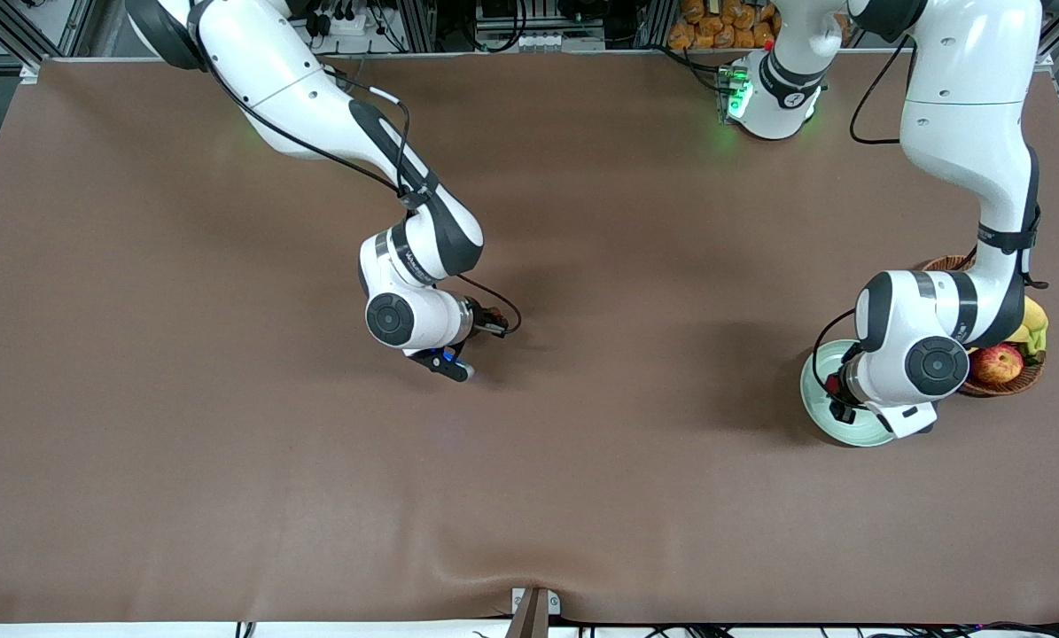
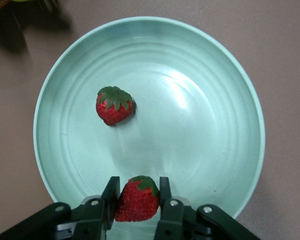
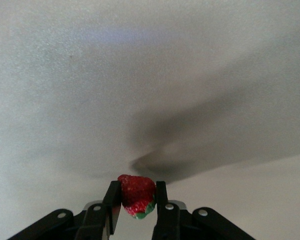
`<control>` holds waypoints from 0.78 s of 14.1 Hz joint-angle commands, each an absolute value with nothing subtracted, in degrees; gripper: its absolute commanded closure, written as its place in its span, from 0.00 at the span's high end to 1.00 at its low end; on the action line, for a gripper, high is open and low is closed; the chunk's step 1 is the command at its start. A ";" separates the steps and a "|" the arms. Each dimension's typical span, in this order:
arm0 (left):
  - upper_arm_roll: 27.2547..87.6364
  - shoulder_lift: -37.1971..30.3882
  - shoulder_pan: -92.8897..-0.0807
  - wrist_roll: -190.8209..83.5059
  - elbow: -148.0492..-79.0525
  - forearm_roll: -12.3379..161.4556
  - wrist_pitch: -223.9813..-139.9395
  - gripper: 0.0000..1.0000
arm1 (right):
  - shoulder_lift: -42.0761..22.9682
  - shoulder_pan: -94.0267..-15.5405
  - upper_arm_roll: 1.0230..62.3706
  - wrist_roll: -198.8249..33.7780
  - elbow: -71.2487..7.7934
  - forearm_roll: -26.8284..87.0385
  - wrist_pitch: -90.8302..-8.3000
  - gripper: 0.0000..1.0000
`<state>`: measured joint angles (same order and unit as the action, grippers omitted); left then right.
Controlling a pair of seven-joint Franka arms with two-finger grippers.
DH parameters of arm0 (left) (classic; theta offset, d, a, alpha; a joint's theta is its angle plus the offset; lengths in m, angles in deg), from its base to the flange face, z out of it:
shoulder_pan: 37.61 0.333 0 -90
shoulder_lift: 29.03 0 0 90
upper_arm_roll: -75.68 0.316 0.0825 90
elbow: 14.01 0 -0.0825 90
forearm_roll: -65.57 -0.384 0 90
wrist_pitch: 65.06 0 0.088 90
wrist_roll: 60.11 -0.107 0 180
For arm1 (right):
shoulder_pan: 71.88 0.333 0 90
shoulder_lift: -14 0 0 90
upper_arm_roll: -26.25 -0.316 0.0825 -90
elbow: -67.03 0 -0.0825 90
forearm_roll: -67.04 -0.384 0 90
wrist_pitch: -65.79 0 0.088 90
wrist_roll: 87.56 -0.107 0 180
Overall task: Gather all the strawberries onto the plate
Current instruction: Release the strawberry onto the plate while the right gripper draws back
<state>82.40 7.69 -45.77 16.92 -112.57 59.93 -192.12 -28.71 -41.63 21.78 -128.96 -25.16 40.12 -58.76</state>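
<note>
Three little red strawberries with green caps, one pale mint-green round plate [image 2: 65,75], two grippers.

One loose strawberry [image 2: 114,105] lies in the plate at the front view's lower right; the left gripper [image 2: 137,202] over the plate has its fingers snug around a second strawberry [image 2: 136,199]. Mid-frame, the right gripper [image 3: 136,200] over the brown table [image 1: 228,496] pinches the third strawberry [image 3: 136,194] tight.

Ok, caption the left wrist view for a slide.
Left end effector over the plate, one strawberry between its fingers, another already in.
</note>
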 commanded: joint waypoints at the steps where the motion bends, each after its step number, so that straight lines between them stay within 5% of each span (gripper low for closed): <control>1: 82.01 4.82 -45.17 15.92 -114.39 58.36 -192.85 1.00 | -29.24 -40.68 22.38 -128.42 -24.81 39.79 -59.19 0.65; 2: 82.01 4.46 -45.26 15.22 -114.30 58.27 -192.85 1.00 | -29.24 -40.77 22.38 -128.51 -24.81 40.05 -59.54 0.89; 3: 81.92 3.85 -45.61 14.26 -114.21 58.27 -192.77 1.00 | -29.07 -41.12 22.47 -128.60 -24.73 40.06 -59.54 1.00; 11: 68.23 1.20 -49.90 13.71 -111.05 58.45 -192.24 1.00 | -18.36 -50.95 23.26 -127.20 -23.41 44.42 -52.71 1.00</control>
<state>70.71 1.35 -47.58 12.08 -111.98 59.92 -192.28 -23.40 -47.45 23.66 -128.52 -22.00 41.30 -57.17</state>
